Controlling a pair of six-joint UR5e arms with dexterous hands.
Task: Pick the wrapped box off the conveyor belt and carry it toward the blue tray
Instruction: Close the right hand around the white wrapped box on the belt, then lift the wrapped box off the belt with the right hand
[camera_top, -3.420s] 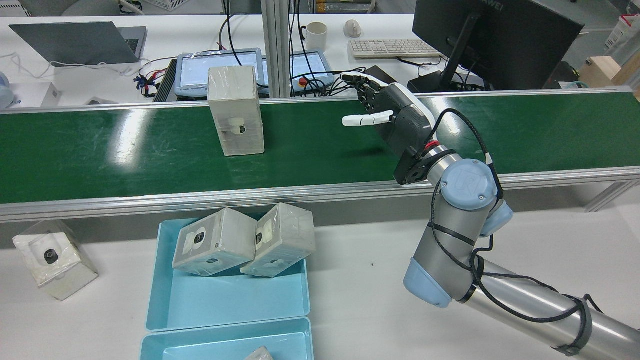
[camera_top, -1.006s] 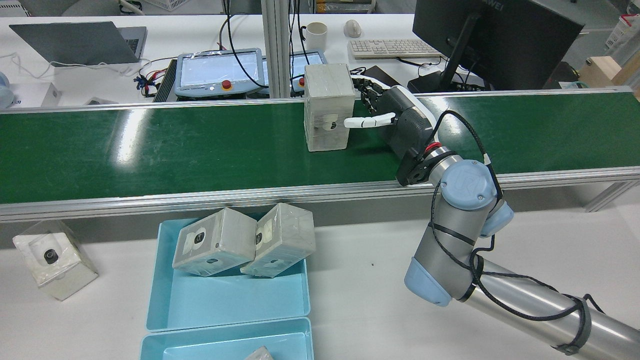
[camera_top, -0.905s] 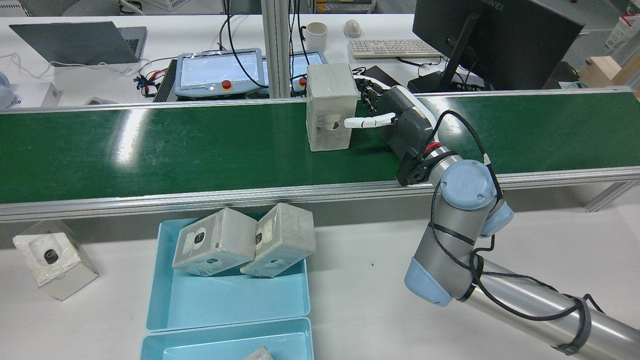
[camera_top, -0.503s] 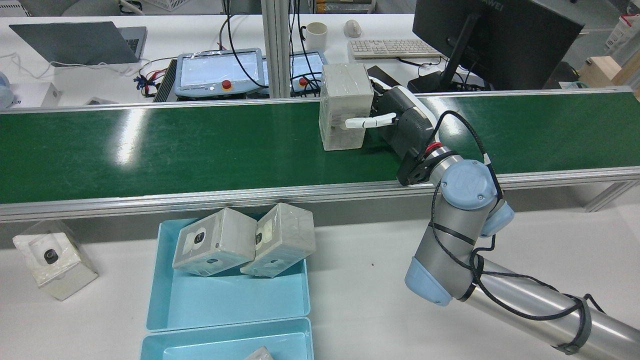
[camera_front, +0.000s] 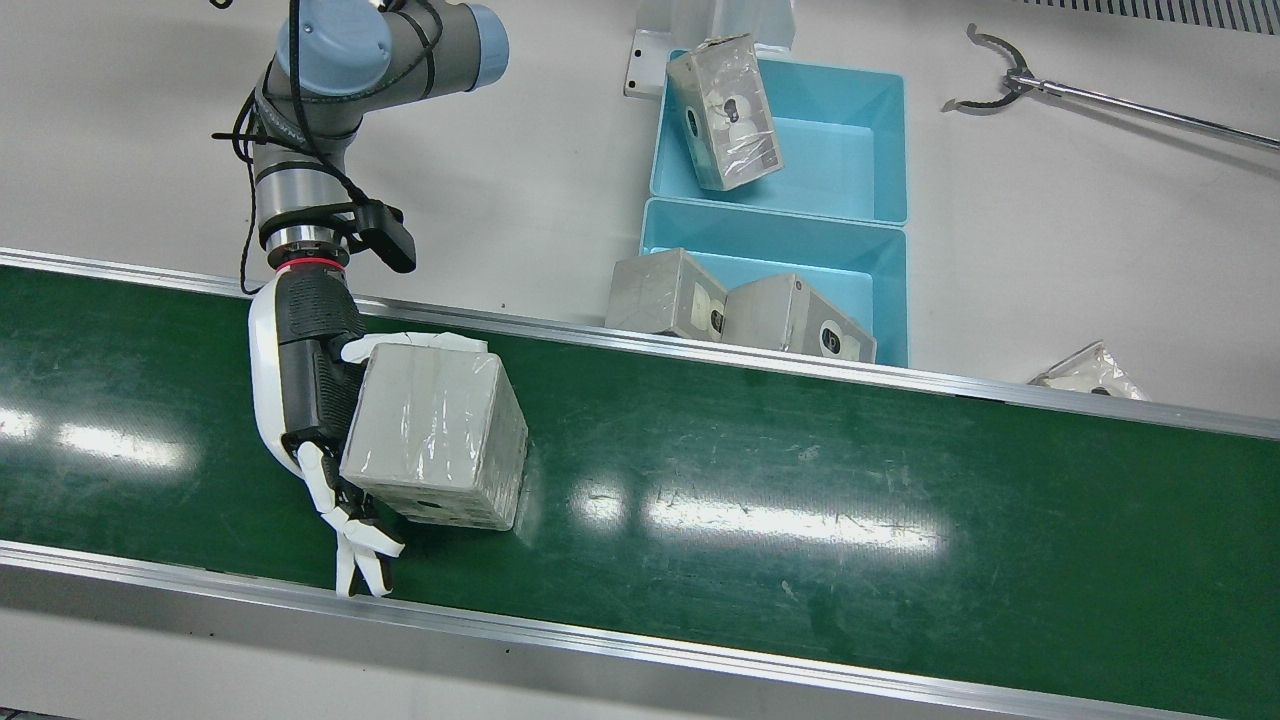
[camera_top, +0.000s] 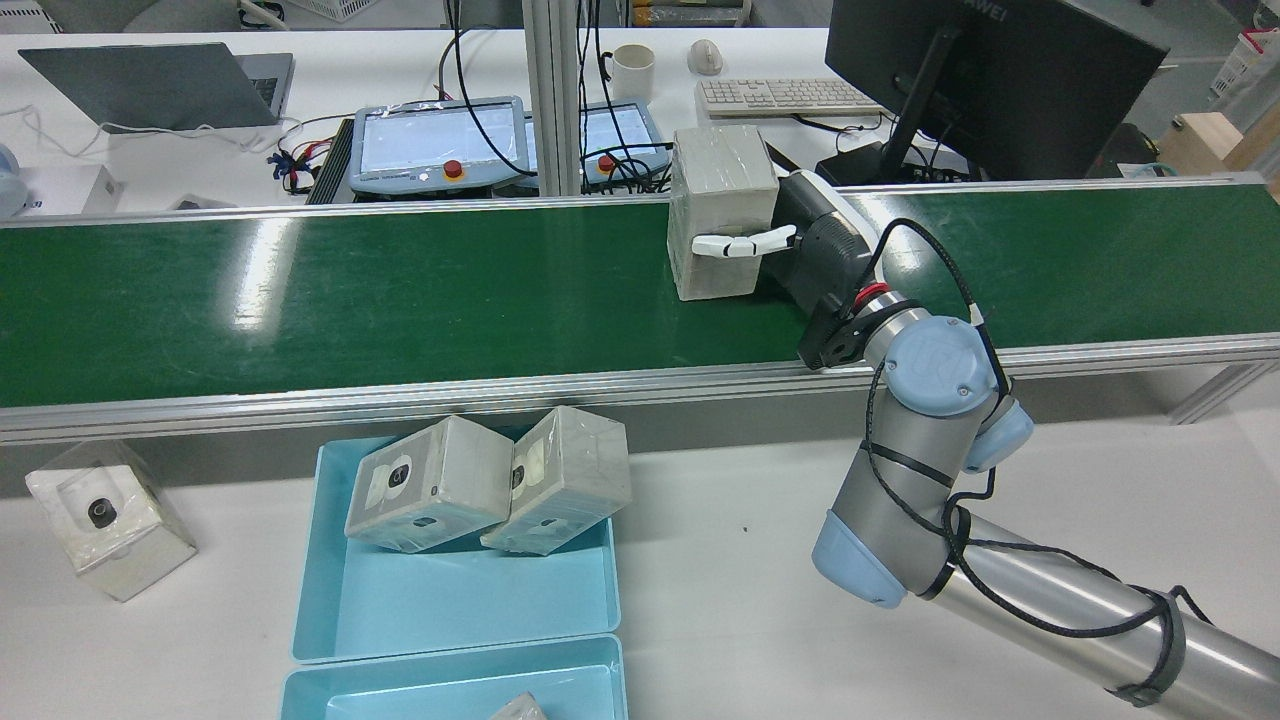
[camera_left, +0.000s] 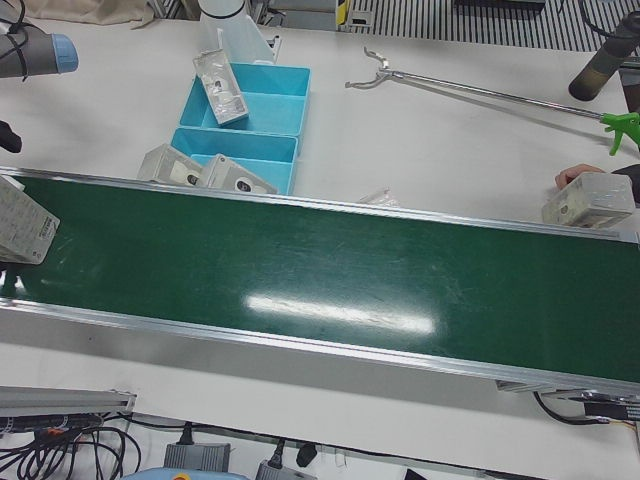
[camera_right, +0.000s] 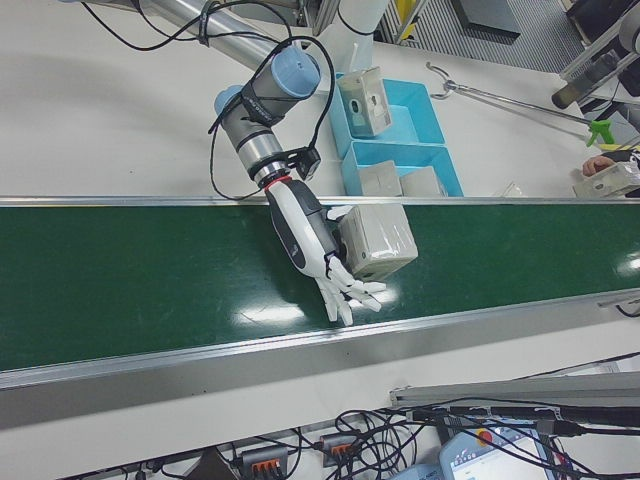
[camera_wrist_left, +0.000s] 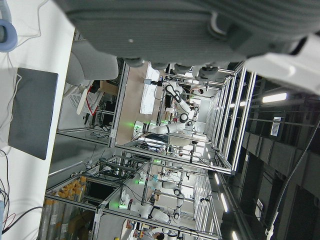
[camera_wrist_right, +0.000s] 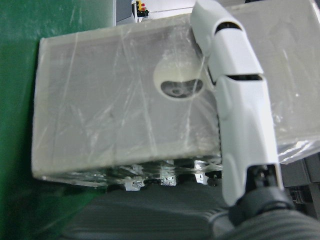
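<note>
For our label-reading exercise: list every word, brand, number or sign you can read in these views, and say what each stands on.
"AWEI", its start cut off by the picture's edge: back of the black monitor.
Print on the grey plastic-wrapped box against the right hand: too small to read.
Screens of the grey teach pendants: blurred.

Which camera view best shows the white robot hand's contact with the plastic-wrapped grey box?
The right hand view: a white finger lies across the plastic-wrapped grey box. Front and rear views show it smaller; the left-front view shows only the box's edge.
</note>
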